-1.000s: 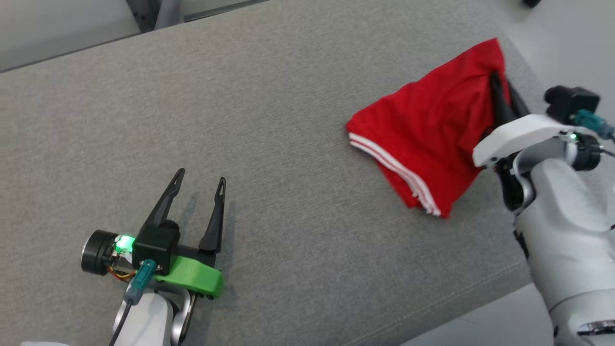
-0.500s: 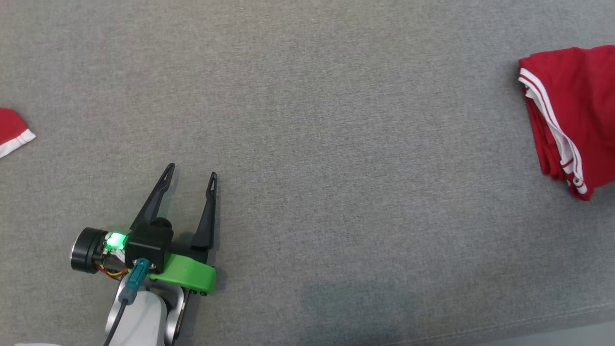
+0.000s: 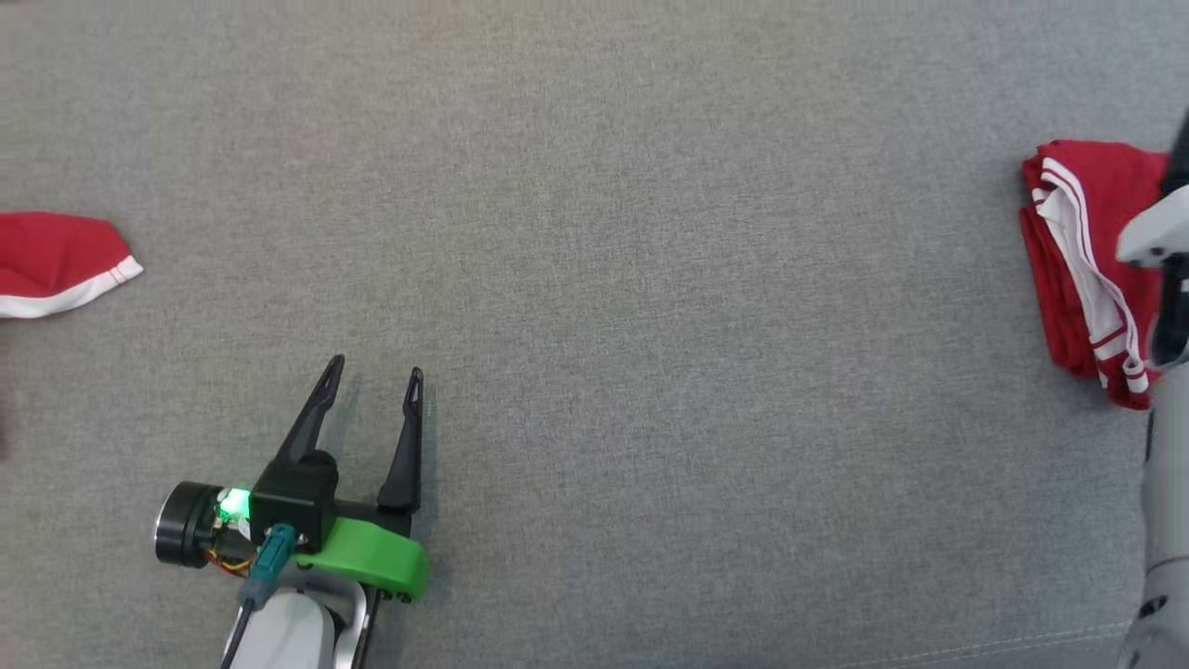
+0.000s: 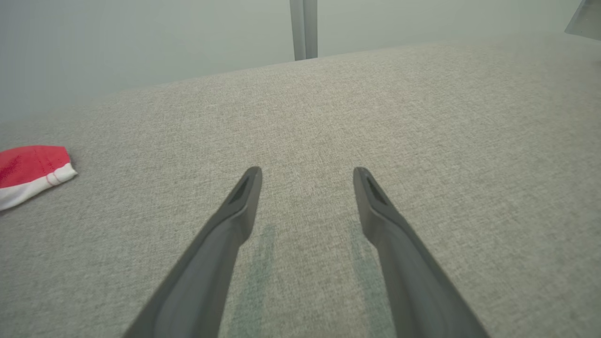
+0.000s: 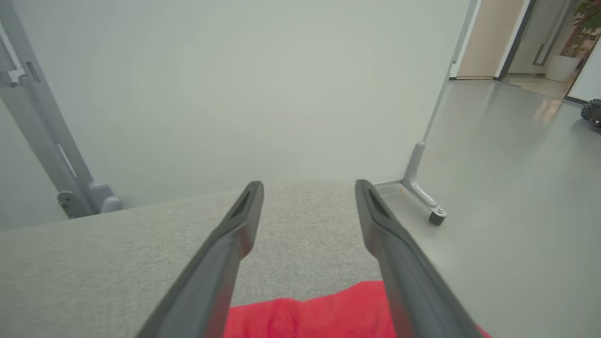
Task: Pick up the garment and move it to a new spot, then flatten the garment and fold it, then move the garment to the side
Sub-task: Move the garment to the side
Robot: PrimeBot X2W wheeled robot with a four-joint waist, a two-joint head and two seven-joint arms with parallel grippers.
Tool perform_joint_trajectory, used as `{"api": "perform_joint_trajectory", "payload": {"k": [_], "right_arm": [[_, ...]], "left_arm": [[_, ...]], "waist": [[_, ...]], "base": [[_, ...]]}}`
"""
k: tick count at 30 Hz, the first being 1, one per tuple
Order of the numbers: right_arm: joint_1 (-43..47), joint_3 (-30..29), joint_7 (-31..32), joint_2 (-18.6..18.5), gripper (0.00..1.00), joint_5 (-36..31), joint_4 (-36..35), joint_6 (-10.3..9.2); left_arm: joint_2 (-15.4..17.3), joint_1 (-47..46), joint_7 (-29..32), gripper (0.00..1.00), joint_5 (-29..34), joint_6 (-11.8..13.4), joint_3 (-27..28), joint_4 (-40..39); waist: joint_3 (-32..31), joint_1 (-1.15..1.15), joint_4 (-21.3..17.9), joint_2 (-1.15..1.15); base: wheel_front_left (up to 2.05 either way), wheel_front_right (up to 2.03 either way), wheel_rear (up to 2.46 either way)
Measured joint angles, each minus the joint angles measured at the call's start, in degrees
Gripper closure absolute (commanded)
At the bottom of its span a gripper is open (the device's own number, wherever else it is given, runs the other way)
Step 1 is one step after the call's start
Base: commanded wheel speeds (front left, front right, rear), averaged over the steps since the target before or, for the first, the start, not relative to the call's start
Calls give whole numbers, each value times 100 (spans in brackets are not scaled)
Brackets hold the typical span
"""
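Observation:
The garment (image 3: 1110, 190) is red with white stripes and lies folded in a bundle at the right edge of the grey cloth-covered table (image 3: 650, 279). My right forearm (image 3: 1166, 465) stands over its right side. In the right wrist view my right gripper (image 5: 308, 183) is open just above the garment (image 5: 305, 314), with nothing between its fingers. My left gripper (image 3: 374, 369) rests open low over bare table at the lower left, far from the garment. The left wrist view shows the left gripper (image 4: 307, 171) with its fingers spread and empty.
A second red cloth with a white hem (image 3: 51, 260) lies at the table's left edge, and the same red cloth (image 4: 28, 169) appears in the left wrist view. Beyond the table's right end are grey floor and a metal frame foot with a caster (image 5: 429, 211).
The head camera has swung, so the whole picture shifted. My right gripper, which was shut on the garment, now stands open above it. The left gripper stays open but has moved.

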Motion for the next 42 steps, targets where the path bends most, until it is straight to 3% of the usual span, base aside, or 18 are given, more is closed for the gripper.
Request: {"api": "perform_joint_trajectory", "payload": {"k": [6, 12, 22, 42], "right_arm": [[911, 1496, 0, 277, 0, 824, -721, 1], [1942, 2332, 0, 424, 0, 1203, -1140, 1], [3325, 2559, 0, 738, 0, 1369, -1276, -1], [3999, 2926, 0, 877, 0, 1199, -1733, 1]], "left_arm": [[-81, 282, 0, 0, -102, 30, 119, 167], [-149, 586, 0, 0, -197, 74, 277, 323], [-210, 1011, 0, 0, -296, 123, 404, 511], [-221, 1599, 0, 0, -498, 248, 646, 415]], "waist": [[-567, 0, -26, 0], [-1157, 0, 9, 0], [-1944, 0, 207, 0], [-2586, 0, 225, 0]], "base": [[0, 0, 0], [0, 0, 0], [0, 0, 0], [0, 0, 0]]}}
